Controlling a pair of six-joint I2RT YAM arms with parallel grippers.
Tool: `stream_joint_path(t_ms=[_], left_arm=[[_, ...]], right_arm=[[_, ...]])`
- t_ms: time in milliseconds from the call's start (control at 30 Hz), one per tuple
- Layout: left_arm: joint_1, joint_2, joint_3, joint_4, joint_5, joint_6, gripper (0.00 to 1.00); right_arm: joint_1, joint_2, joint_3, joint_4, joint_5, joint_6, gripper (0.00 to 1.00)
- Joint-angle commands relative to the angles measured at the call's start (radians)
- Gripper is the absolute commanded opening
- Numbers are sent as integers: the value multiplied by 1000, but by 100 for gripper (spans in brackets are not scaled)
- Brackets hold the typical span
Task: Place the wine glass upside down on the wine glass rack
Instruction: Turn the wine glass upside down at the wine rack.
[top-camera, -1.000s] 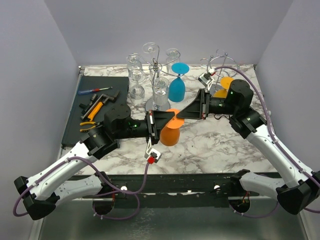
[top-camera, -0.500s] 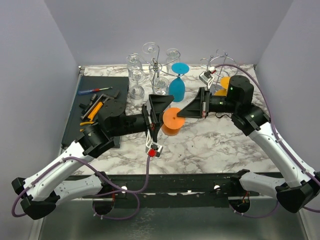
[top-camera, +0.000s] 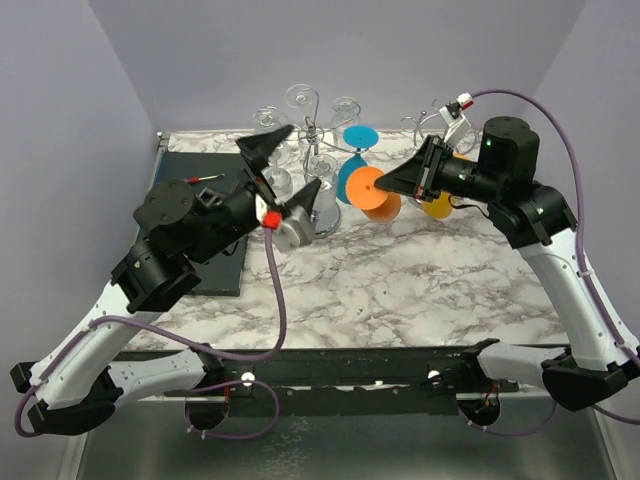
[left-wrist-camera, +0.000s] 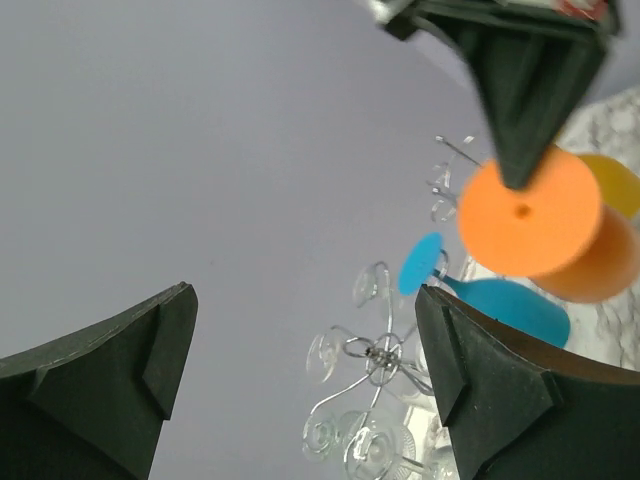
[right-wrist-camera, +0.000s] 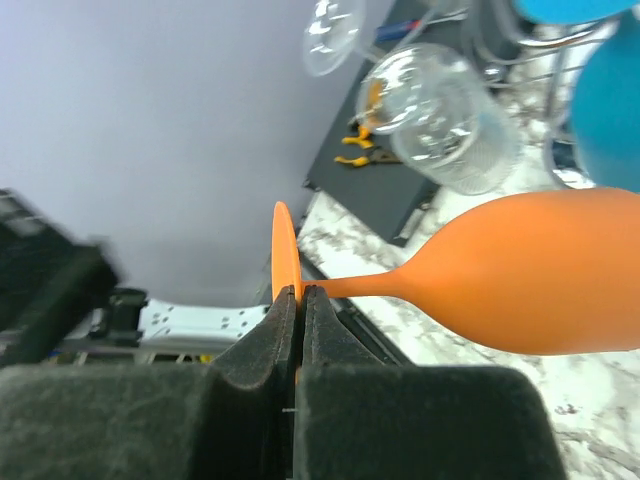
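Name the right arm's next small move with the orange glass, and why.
Probably tip the orange wine glass bowl-down while easing toward the wine glass rack: the right gripper is shut on its foot, it lies sideways, and the left gripper stands open, apart.

The right gripper (top-camera: 385, 188) pinches the foot of the orange wine glass (top-camera: 364, 187), holding it sideways above the marble table (top-camera: 400, 280), just beside the blue glass (top-camera: 360, 136) on the wire rack (top-camera: 318, 130); the left gripper (top-camera: 303, 156) hovers wide open and empty before the clear glasses (top-camera: 272, 160)
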Motion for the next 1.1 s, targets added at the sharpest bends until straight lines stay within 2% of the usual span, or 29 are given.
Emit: stream_joint_path(t_ms=[0, 133, 300, 833, 1067], left_arm=[[1, 45, 159, -24, -285, -374, 99], [2, 58, 212, -59, -347, -498, 99], [2, 117, 311, -122, -408, -571, 99], [10, 267, 513, -385, -521, -701, 99], [11, 338, 564, -484, -558, -677, 99]], right_arm=[[-45, 42, 30, -77, 82, -51, 0], [-124, 56, 36, -58, 42, -52, 0], [-226, 112, 70, -8, -34, -38, 0], [-371, 347, 104, 289, -148, 115, 0], [-405, 446, 84, 453, -188, 213, 0]])
